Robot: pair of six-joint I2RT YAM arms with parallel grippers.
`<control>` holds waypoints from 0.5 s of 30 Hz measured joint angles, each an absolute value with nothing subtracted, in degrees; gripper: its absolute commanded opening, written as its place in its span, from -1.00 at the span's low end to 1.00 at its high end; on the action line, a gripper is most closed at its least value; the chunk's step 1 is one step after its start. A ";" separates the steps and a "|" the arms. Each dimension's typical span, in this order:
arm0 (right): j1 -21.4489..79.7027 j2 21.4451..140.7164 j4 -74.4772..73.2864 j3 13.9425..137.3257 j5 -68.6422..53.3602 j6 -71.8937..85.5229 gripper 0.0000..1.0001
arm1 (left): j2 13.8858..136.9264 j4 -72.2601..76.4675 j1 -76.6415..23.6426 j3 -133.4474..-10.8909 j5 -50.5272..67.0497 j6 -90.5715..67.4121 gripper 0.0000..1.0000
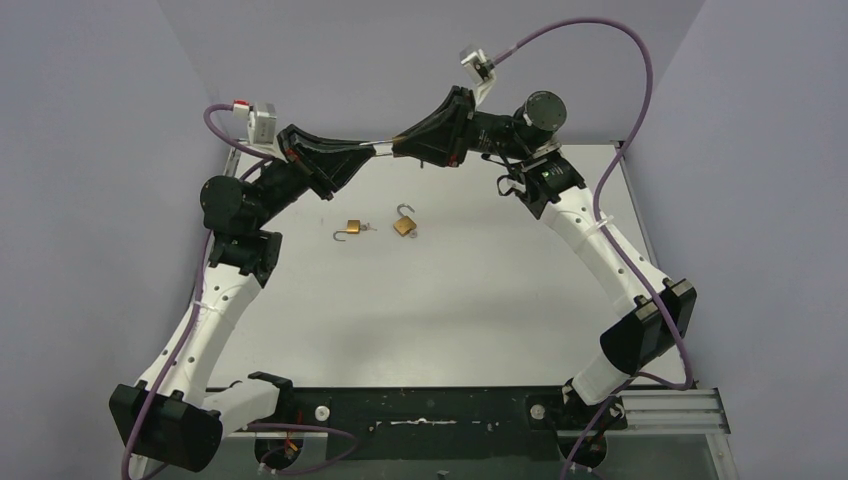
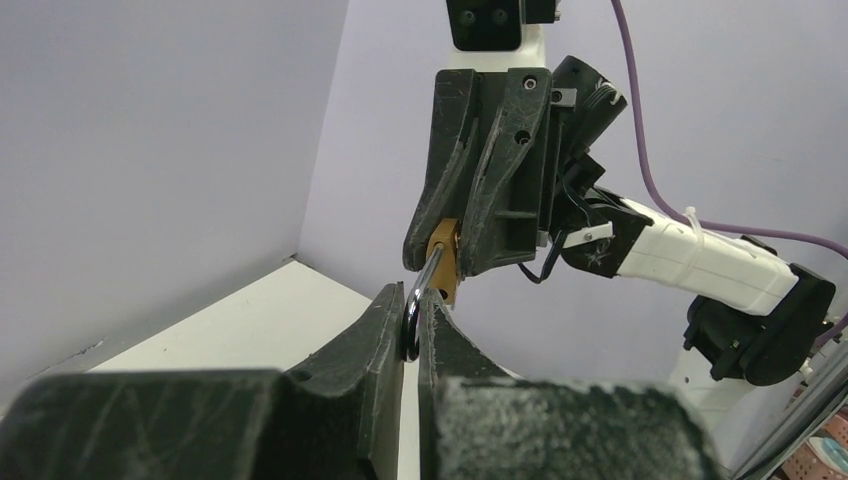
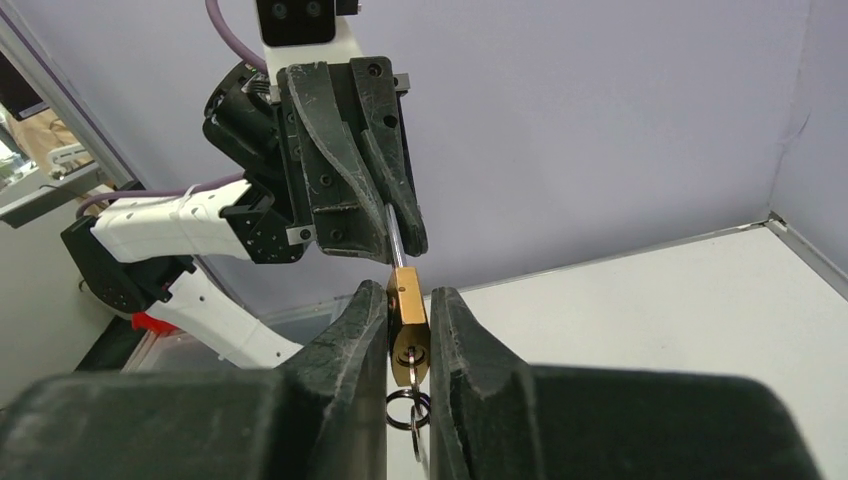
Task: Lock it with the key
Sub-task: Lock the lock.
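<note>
Both arms meet in the air over the table's back edge. My left gripper (image 2: 412, 300) is shut on the silver shackle (image 2: 428, 272) of a brass padlock (image 3: 407, 318). My right gripper (image 3: 408, 296) is closed around the padlock's body, one finger on each flat side. The key (image 3: 406, 356) sits in the keyhole at the padlock's underside, and its rings (image 3: 407, 410) hang between my right fingers. In the top view the left gripper (image 1: 370, 152) and right gripper (image 1: 402, 147) meet tip to tip, and the padlock's silver shackle shows between them.
Two more brass padlocks lie on the white table (image 1: 440, 300) with open shackles, one on the left (image 1: 350, 228) and one on the right (image 1: 404, 224). Purple walls close in the back and sides. A black rail (image 1: 430, 425) runs along the near edge.
</note>
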State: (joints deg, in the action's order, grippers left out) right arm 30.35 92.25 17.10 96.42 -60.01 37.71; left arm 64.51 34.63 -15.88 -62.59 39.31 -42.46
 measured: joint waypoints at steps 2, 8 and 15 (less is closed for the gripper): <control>30.28 92.20 17.39 96.42 -60.60 38.22 -1.00 | 64.51 34.63 -15.77 -62.59 39.46 -42.61 -1.00; 29.15 92.20 17.87 96.42 -62.28 41.63 -1.00 | 64.51 34.33 -15.68 -62.61 40.40 -42.83 0.79; 23.51 92.25 21.12 96.42 -66.57 49.54 -1.00 | 63.75 32.84 -10.63 -63.00 45.91 -46.09 0.93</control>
